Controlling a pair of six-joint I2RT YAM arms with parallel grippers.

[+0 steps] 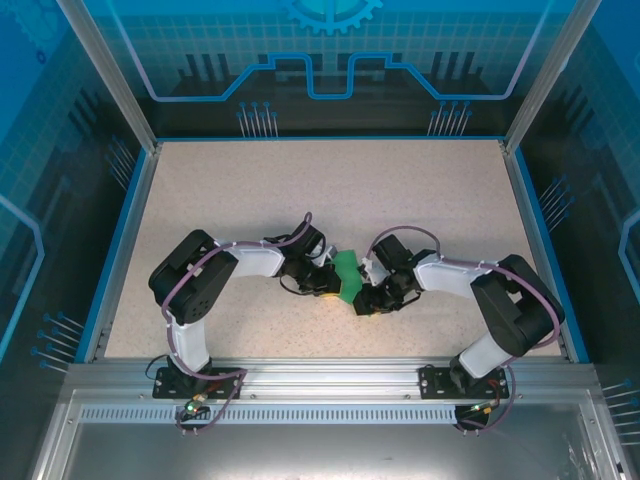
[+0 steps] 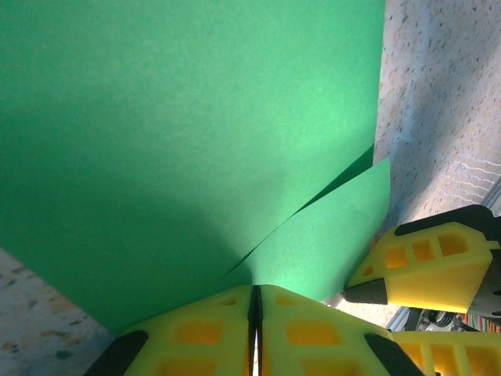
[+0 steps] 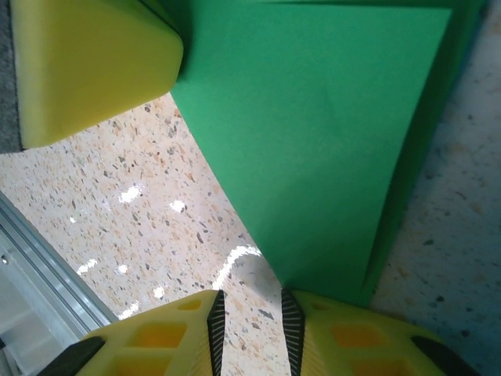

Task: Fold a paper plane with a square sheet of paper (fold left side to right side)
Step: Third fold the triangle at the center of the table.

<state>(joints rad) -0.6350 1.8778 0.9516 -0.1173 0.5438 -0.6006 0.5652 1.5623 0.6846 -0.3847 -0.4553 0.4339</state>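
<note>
The green sheet of paper lies on the table between my two grippers, creased into overlapping layers. My left gripper is shut, its yellow fingertips pinched on the paper's near edge, where two layers part. My right gripper is open, with bare table showing between its ribbed pads. A lower corner of the paper rests against the tip of its right finger and is not between the jaws. In the top view the left gripper and right gripper almost touch at the paper.
The speckled beige table is ringed by a blue rim and metal posts. The aluminium front rail lies across bare table from the right gripper. The other arm's yellow finger stands just right of the paper.
</note>
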